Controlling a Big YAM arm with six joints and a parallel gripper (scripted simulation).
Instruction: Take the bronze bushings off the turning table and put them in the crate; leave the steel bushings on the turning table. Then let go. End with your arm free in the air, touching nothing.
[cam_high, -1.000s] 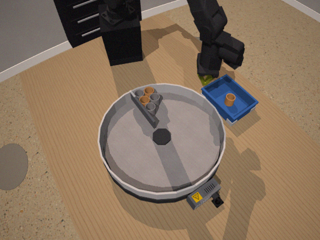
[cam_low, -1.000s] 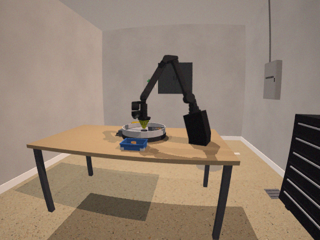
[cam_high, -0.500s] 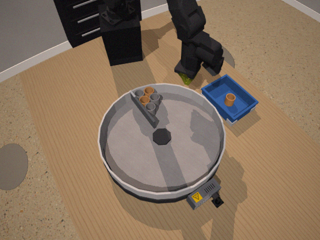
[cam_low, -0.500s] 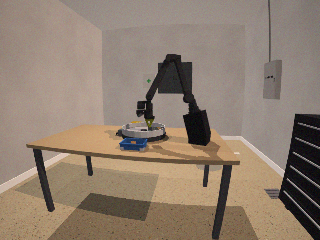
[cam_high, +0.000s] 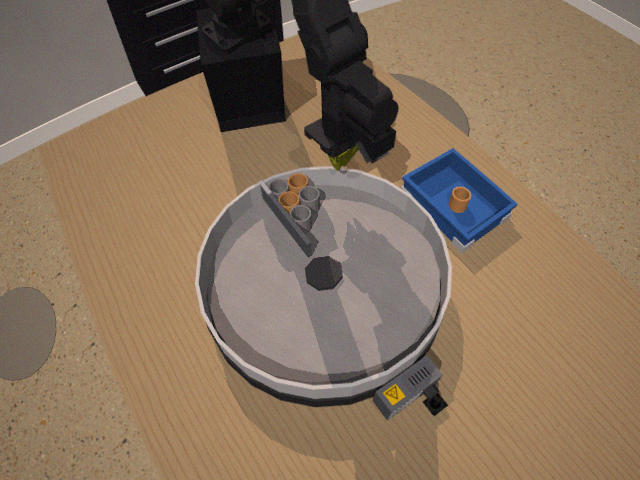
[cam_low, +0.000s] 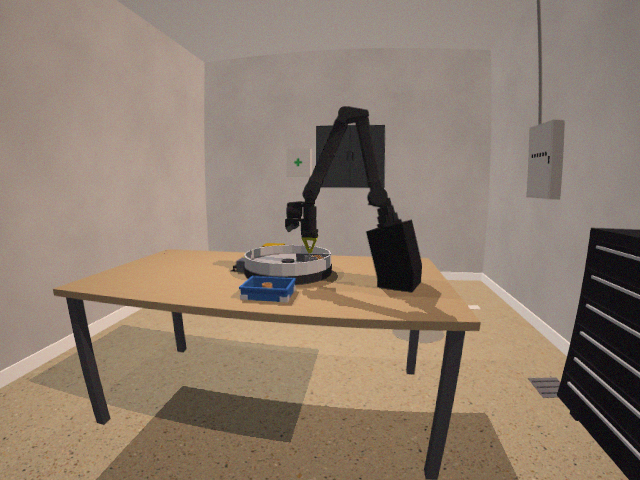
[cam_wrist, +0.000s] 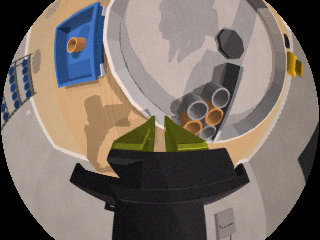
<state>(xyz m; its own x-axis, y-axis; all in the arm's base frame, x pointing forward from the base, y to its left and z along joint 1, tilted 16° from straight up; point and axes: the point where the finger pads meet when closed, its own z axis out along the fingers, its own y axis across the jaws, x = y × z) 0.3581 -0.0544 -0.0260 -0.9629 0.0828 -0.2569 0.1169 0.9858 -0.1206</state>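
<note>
Hovering with the gripper (cam_high: 339, 168) (cam_low: 309, 252) (cam_wrist: 159, 119) nearly closed, holding nothing between the fingertips. Pointing down near the rim of the turning table (cam_high: 449, 271) (cam_low: 286, 269) (cam_wrist: 113, 60), staying apart from two bronze bushings (cam_high: 297, 190) (cam_wrist: 210, 123) standing inside it. Clustering there with three steel bushings (cam_high: 310, 205) (cam_wrist: 198, 118), beside a dark bar (cam_high: 287, 219) (cam_wrist: 231, 95). Farther out, showing another bronze bushing (cam_high: 459, 206) (cam_low: 266, 285) (cam_wrist: 79, 46) inside the blue crate (cam_high: 488, 225) (cam_low: 267, 295) (cam_wrist: 77, 82).

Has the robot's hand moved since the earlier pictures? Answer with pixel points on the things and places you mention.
Yes. In the top view, the hand (cam_high: 342, 166) (cam_low: 310, 251) (cam_wrist: 159, 119) has moved away from the blue crate (cam_high: 421, 198) (cam_low: 267, 295) (cam_wrist: 80, 82), toward the bushings on the turning table (cam_high: 268, 320) (cam_low: 281, 268) (cam_wrist: 145, 30).
</note>
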